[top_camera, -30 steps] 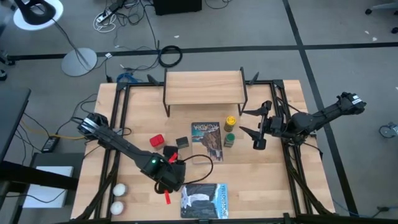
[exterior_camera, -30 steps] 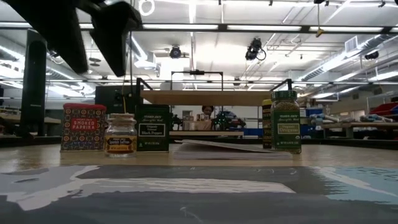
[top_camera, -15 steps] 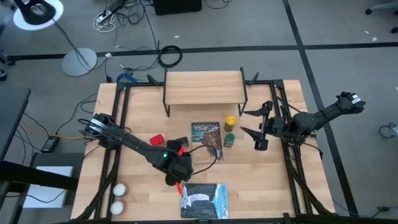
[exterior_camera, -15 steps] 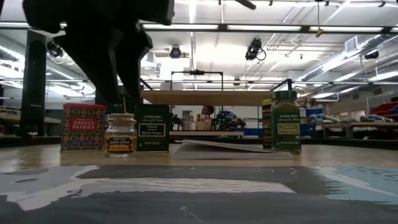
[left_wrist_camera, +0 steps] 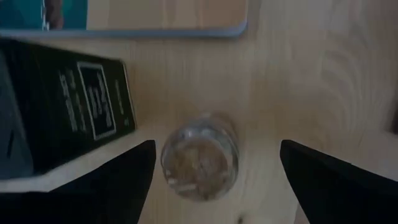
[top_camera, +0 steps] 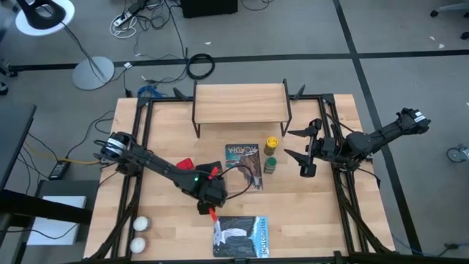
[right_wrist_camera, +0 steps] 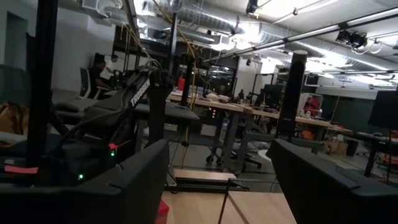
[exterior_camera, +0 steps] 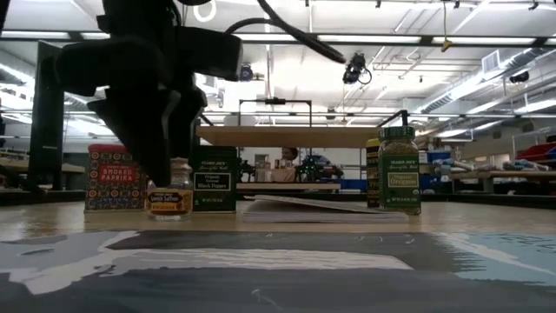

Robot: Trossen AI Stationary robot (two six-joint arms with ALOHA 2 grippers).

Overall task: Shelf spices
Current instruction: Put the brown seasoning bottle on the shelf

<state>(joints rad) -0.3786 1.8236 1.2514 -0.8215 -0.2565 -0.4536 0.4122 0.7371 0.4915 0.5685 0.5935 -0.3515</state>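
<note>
Pick step: left gripper (left_wrist_camera: 214,165) hangs w/ fingers wide, tiny saffron jar (left_wrist_camera: 200,156) between them on the table, black pepper tin (left_wrist_camera: 68,106) just beside one finger. Next: drop straight, close on jar w/o bumping tin, then carry to shelf (top_camera: 239,103). Right gripper (top_camera: 304,152) waits, spread open, high above the table.

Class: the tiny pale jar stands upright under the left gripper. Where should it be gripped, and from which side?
Grip the tiny pale jar across its round body, coming straight down from above. It stands upright, the left gripper is open astride it, and the dark square tin crowds one side.
</note>
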